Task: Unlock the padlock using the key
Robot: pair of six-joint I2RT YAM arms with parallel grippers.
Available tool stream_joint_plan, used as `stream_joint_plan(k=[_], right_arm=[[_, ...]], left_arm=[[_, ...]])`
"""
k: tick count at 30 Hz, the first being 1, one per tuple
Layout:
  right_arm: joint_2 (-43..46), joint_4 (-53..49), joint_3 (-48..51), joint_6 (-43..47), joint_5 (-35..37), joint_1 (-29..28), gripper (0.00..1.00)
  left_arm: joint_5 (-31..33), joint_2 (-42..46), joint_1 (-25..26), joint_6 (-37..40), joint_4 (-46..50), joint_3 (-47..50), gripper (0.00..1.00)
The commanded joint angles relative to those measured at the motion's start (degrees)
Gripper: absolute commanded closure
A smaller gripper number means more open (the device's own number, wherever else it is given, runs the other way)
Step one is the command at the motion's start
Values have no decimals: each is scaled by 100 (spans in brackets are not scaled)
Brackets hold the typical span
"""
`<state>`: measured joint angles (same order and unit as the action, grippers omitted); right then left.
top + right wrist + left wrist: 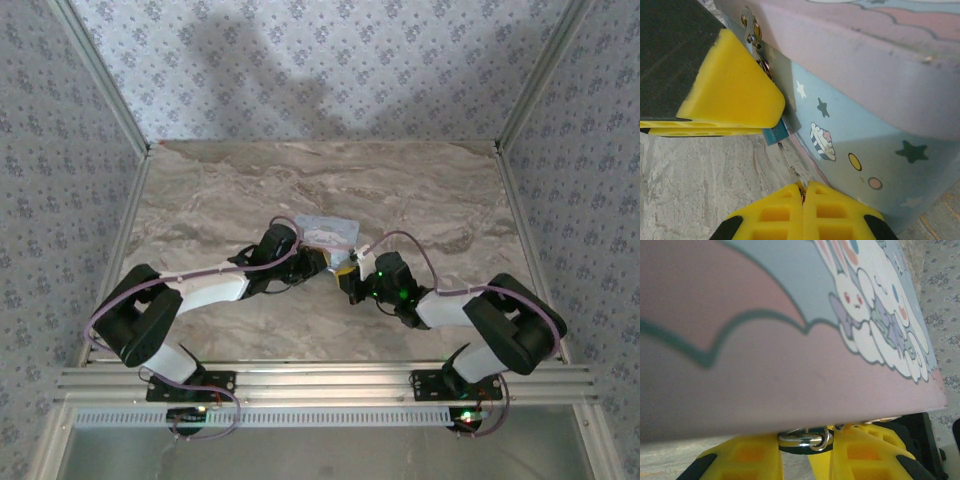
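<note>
Clamping the key, the right pincer has both yellow fingers pressed together just beside the tin. Key tip meets the padlock, a teal block touching the tin's side wall. Left pincer is clenched on the padlock, shackle btw. its fingers. Tin sits on the table, grey-beige marble look. Walls w/ pale blue flower paper rise behind the tin.

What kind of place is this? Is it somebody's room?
Probably a robot test booth, not a home room. A left arm and a right arm are bolted to a metal rail at the edge of a marble-look table, and wallpapered walls box it in on three sides.
</note>
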<state>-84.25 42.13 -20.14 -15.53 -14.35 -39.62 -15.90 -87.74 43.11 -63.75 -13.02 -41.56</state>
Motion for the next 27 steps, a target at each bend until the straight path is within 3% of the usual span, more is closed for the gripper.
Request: stream_joint_plan(k=[1, 27], right_arm=[[-71, 177, -130, -62, -34, 0, 100], [-300, 670, -157, -168, -53, -20, 100]], left_arm=[[-147, 194, -8, -59, -144, -176, 87], [-170, 154, -8, -74, -117, -235, 87]])
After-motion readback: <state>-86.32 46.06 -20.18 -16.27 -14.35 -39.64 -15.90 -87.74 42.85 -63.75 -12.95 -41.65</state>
